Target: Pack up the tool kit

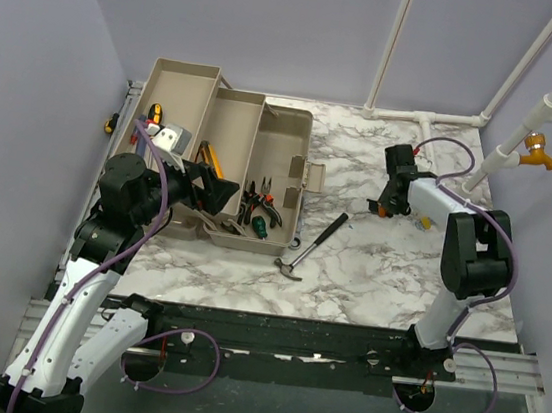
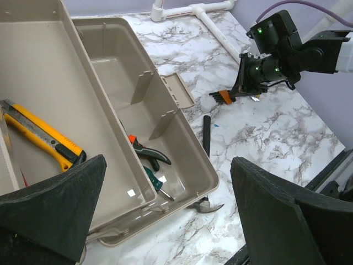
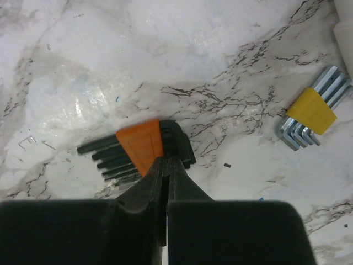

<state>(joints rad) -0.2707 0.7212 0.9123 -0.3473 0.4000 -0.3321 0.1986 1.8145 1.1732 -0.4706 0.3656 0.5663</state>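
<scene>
Our right gripper [image 3: 167,161] had its fingers pressed together, the tips meeting at the near edge of the orange holder on the black hex key set [image 3: 144,146]. We could not tell whether they had caught that edge or merely touched it. The set lay flat on the marble table [image 1: 398,282], with a silver hex key set [image 3: 311,110] in a yellow holder near it to the right.

Our left gripper [image 2: 165,221] was spread wide and held nothing, poised above the near side of the toolbox [image 2: 110,72].

We judged the packing partly done. The box stood open on the left of the table with pliers [image 2: 146,154] in its bottom well and a yellow utility knife [image 2: 44,138] in a tray. Both key sets and the hammer [image 1: 311,246] lay outside it.

The right arm reached forward with its elbow raised and wrist tipped down. The left arm was bent over the box.
</scene>
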